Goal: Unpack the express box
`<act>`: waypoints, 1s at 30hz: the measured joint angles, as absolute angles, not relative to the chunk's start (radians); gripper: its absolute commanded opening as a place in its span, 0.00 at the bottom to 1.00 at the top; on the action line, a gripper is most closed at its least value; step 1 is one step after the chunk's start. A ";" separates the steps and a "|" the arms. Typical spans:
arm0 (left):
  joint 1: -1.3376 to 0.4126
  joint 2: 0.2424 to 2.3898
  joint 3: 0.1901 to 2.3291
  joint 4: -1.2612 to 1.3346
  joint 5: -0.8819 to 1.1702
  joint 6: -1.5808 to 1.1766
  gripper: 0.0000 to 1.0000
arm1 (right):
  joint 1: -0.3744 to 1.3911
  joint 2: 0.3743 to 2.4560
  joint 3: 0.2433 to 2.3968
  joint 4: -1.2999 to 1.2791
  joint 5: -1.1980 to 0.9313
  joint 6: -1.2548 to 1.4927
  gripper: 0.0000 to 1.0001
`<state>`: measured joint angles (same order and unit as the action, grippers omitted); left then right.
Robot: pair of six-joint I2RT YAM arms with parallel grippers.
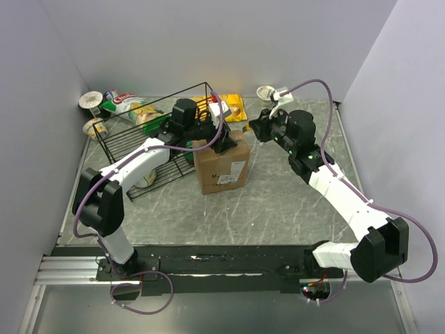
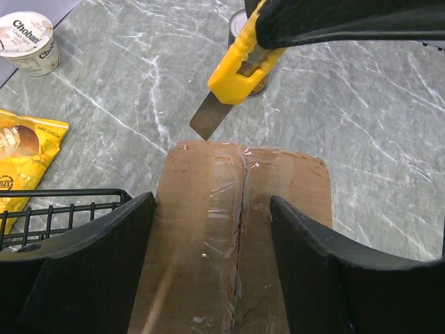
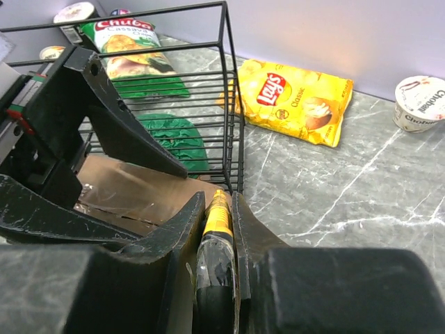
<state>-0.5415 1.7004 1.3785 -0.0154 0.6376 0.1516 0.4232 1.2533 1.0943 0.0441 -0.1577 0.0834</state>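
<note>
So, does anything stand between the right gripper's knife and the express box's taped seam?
Nothing visible. The right gripper holds the utility knife, its blade poised at the far edge of the express box; the left gripper straddles the taped seam, not covering it.

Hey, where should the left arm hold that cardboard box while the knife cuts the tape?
Probably from above, on the express box top away from the blade, left gripper fingers either side of the taped seam. The top lies flat, and the utility knife is poised at the far edge.
</note>
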 measured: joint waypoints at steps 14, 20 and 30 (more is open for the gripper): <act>-0.548 1.701 1.378 -0.012 0.594 0.135 0.65 | 0.443 1.258 1.100 -0.001 -0.142 0.084 0.00; -0.558 1.701 1.374 -0.003 0.546 0.133 0.60 | 0.452 1.226 1.102 -0.054 -0.126 0.084 0.00; -0.564 1.711 1.372 0.023 0.517 0.118 0.54 | 0.454 1.189 1.102 -0.115 -0.119 0.086 0.00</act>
